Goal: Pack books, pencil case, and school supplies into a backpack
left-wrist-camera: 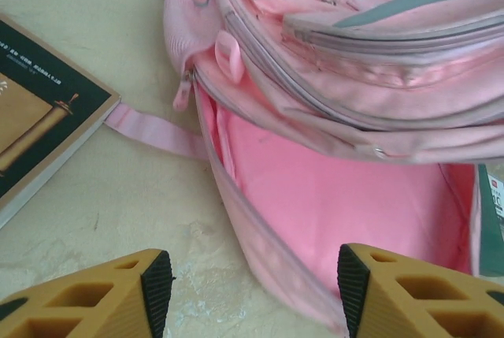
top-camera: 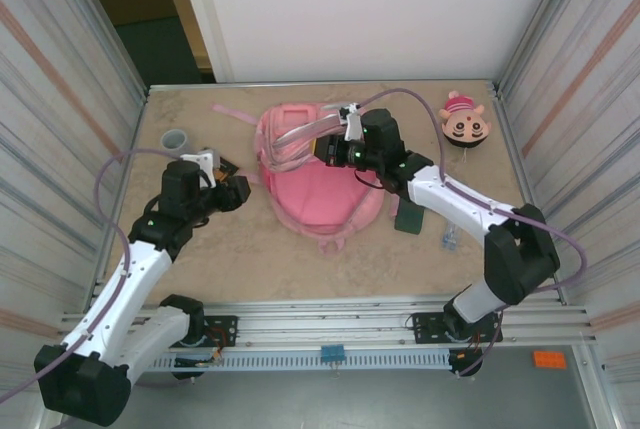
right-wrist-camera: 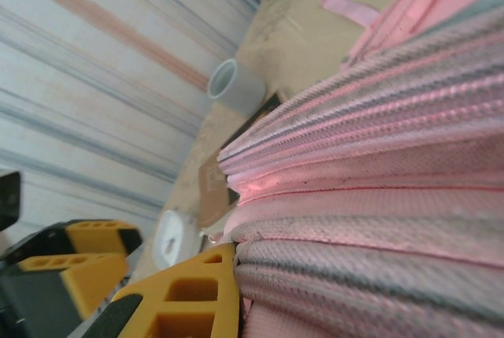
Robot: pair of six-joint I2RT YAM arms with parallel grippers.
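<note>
My right gripper (top-camera: pixel 335 147) clamps the flap of the backpack (top-camera: pixel 325 199) to prop its mouth open, while my left gripper (left-wrist-camera: pixel 253 283) stands parted and empty near the book (left-wrist-camera: pixel 39 109).

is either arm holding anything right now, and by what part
The right gripper pinches the backpack by its raised flap edge; left gripper jaws open, empty.

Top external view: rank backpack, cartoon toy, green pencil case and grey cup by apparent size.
1. backpack
2. cartoon toy
3. pencil case and grey cup: about alike; the right arm hides part of the case.
</note>
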